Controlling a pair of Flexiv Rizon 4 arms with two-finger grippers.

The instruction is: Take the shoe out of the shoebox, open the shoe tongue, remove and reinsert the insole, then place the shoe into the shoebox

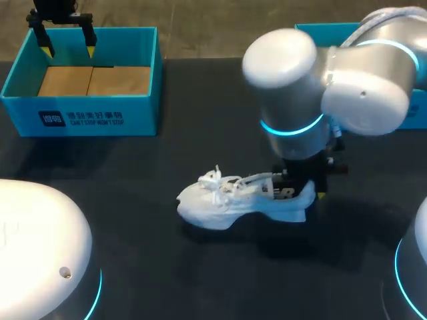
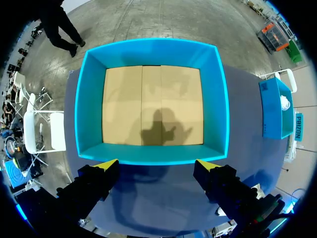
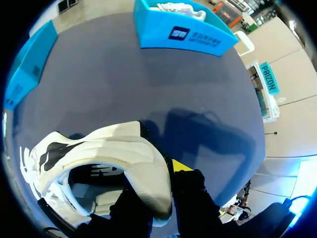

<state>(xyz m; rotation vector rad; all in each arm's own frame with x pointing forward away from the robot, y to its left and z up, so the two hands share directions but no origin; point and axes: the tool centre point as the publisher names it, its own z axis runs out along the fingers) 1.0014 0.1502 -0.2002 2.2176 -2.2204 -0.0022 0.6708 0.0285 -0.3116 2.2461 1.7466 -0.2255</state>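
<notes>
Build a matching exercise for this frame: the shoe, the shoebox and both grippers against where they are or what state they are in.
Things:
1. white shoe
2. shoebox
3. left gripper
4. right gripper

States:
A. open, above the box
B. empty, cardboard floor bare
C. shut on the shoe
D. held in the air above the table

Pairs: 1-D, 2-B, 3-A, 4-C.
</notes>
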